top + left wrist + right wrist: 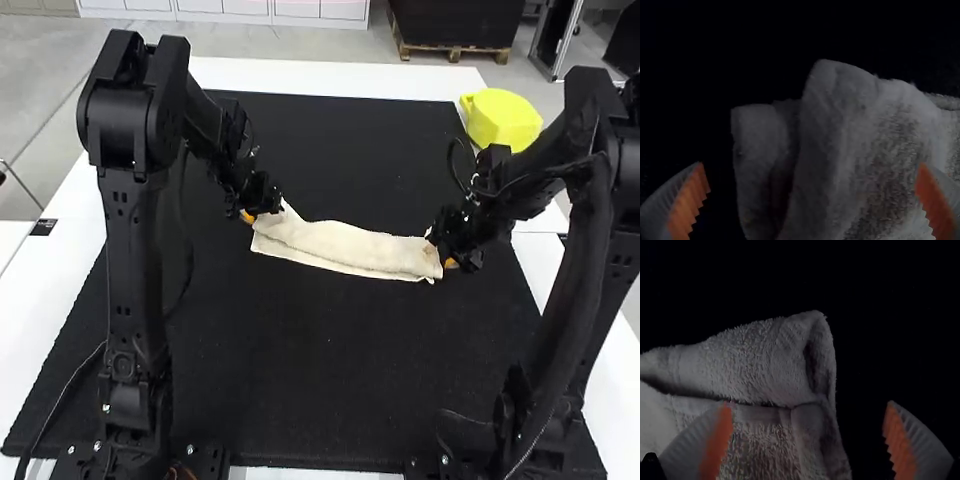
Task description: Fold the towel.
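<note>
towel [345, 247] lies folded, a left-right strip on the black mat [330, 370] | left end effector [811, 164] wide; right end effector [809, 404] wide | best pinch every layer, both ends, before lifting

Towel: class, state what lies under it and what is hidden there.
The black mat borders the towel along both long sides and presumably extends beneath; whatever the towel covers cannot be seen.
</note>
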Controlling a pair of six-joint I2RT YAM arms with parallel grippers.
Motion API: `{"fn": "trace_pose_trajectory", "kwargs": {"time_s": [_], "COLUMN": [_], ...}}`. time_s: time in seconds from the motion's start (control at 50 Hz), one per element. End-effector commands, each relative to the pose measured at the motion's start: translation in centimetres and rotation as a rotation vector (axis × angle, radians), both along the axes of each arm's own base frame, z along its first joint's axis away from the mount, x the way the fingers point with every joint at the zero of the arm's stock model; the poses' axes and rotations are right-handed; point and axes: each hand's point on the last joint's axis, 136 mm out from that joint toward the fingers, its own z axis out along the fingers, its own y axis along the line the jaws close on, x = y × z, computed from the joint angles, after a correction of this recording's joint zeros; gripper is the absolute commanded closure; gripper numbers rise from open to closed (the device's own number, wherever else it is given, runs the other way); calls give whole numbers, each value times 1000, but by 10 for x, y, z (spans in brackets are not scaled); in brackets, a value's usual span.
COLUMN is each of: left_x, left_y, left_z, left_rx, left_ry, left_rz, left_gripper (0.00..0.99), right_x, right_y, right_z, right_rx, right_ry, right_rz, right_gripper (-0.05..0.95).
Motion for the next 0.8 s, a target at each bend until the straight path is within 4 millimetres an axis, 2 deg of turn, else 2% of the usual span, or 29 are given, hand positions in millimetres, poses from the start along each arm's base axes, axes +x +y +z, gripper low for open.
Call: {"fn": "trace_pose_trajectory", "kwargs": {"time_s": [0.0,0.08,0.18,0.4,0.64,0.78], "left_x": [16,19,21,10,-2,-10], "left_y": [21,27,35,45,45,44], "left_z": [36,52,72,86,135,154], "left_rx": [36,32,34,36,21,16], "left_ry": [-78,-106,-145,-141,-205,-224], "left_rz": [65,84,104,126,142,147], "left_gripper": [25,25,25,25,25,25], "right_x": [8,7,6,5,-2,-5], "right_y": [0,-1,1,3,7,10], "right_z": [18,17,17,17,12,9], "right_rx": [4,6,16,32,64,80], "right_ry": [-43,-37,-33,-31,-4,8], "right_rz": [-13,-13,-11,-7,-19,-22], "right_gripper": [162,105,98,97,97,97]}}
